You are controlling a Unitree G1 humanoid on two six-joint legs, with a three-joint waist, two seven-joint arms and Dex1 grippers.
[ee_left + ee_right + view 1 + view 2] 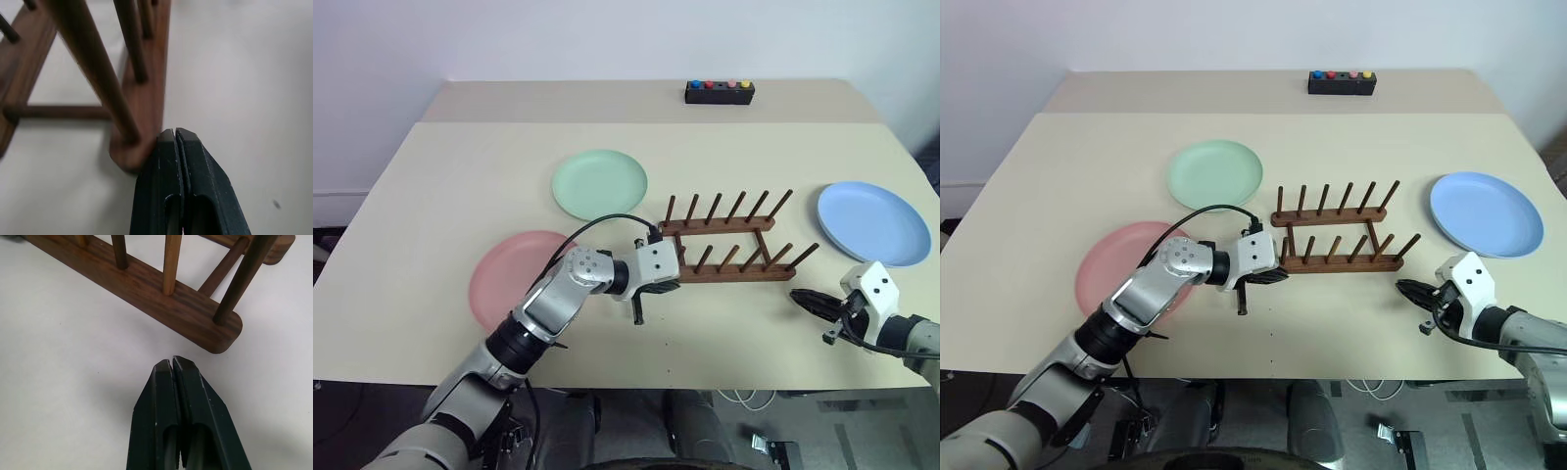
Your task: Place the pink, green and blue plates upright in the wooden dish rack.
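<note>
Left pincer [174, 134]: fingers pressed together, nothing held; tip just beside the near-left end of the rack [729, 240], at the rounded end of its near rail. In the left wrist view the tip sits close against that rail end; contact can't be told. Right pincer [171, 363]: also closed and empty, pointing toward the rack's near-right end, a short gap of bare worktop [450, 186] between tip and rail.

Rack: dark wood, two parallel rails w/ crossbars, six pegs per rail, lying between the two pincers, roughly mid-worktop; no plate in it. The pegs lean toward the robot's right in the head views.

Plates, all flat on the worktop:
- pink plate [504, 279]: left of the rack, near the front edge, partly covered by the left arm.
- green plate [599, 183]: beyond the pink one, left of and behind the rack's left end, apart from it.
- blue plate [873, 221]: right of the rack, beyond the right pincer, near the worktop's right edge.

Far edge: black box [719, 92] w/ blue, red, pink and yellow buttons, well apart from rack and plates.
</note>
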